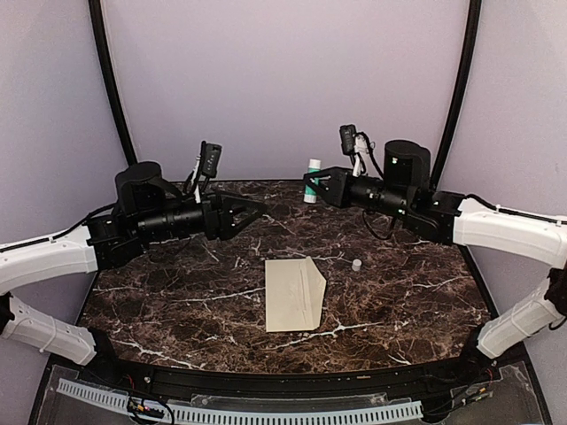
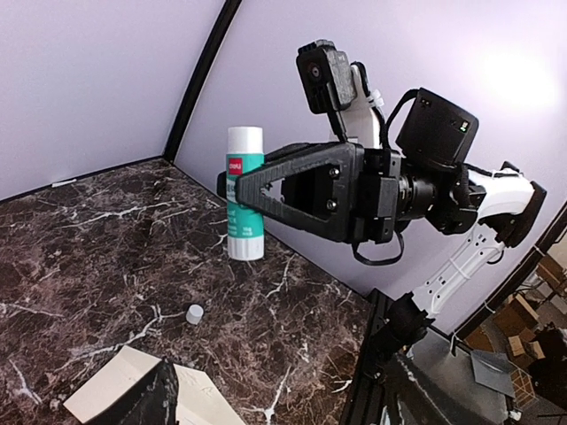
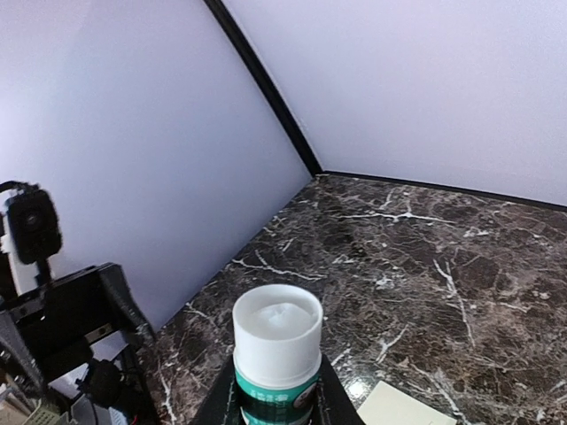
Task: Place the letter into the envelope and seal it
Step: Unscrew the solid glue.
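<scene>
Right gripper [image 1: 311,188] clenched on uncapped glue stick [image 3: 276,329], left gripper [image 1: 253,212] spread empty: pass stick to left gripper, close left before opening right.

White arm shells [image 1: 44,258], black wrists [image 1: 177,221]

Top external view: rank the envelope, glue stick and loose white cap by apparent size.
1. envelope, clearly the largest.
2. glue stick, partly hidden by the gripper holding it in the air, so it probably looks smaller than it is.
3. white cap, smallest by a wide margin.
</scene>
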Controlling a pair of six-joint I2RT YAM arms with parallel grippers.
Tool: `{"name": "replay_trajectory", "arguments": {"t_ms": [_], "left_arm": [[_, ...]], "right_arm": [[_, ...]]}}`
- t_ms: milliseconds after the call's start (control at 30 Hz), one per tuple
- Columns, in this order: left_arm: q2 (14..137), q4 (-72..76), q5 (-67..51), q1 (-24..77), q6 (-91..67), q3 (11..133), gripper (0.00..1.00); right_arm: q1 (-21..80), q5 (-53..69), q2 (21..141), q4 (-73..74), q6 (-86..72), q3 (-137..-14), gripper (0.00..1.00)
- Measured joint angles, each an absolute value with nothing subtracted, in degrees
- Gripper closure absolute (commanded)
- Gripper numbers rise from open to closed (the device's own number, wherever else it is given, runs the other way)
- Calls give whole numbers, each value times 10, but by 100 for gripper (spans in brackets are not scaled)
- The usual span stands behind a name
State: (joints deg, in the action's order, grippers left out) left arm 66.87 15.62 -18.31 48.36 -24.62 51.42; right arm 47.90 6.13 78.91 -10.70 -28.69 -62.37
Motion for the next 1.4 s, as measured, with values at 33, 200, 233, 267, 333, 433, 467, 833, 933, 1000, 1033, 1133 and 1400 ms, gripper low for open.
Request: {"name": "replay_trajectory", "arguments": {"t_ms": [33, 200, 233, 267, 333, 433, 467, 833, 933, 1000, 1033, 1133, 1400], "left_arm": [[668, 171, -203, 475, -257, 510, 21], [686, 251, -288, 461, -298, 504, 25], [694, 265, -304, 461, -305, 504, 27], [702, 278, -321, 461, -313, 504, 27], [722, 306, -349, 461, -330, 505, 29], [750, 345, -382, 463, -354, 505, 31], [756, 355, -391, 465, -359, 506, 32], [789, 418, -435, 483, -387, 532, 48], [791, 422, -439, 483, -390, 532, 51], [792, 422, -441, 483, -392, 532, 56], [792, 422, -442, 483, -394, 532, 58], [793, 424, -442, 483, -395, 532, 65], [798, 424, -441, 483, -397, 532, 78]], "right_arm": [[475, 87, 782, -121, -288, -615, 100], [470, 230, 767, -216, -303, -590, 100], [470, 253, 767, -236, -309, -588, 100], [470, 276, 767, -259, -319, -586, 100], [472, 311, 768, -296, -331, -585, 100], [481, 337, 771, -324, -335, -586, 100], [485, 341, 775, -328, -335, -588, 100], [515, 369, 821, -336, -335, -613, 100], [515, 371, 821, -339, -335, -613, 100], [515, 371, 821, -341, -335, -613, 100], [515, 371, 821, -342, -335, -613, 100], [515, 371, 821, -343, -335, -613, 100], [516, 373, 821, -343, -336, -614, 100]]}}
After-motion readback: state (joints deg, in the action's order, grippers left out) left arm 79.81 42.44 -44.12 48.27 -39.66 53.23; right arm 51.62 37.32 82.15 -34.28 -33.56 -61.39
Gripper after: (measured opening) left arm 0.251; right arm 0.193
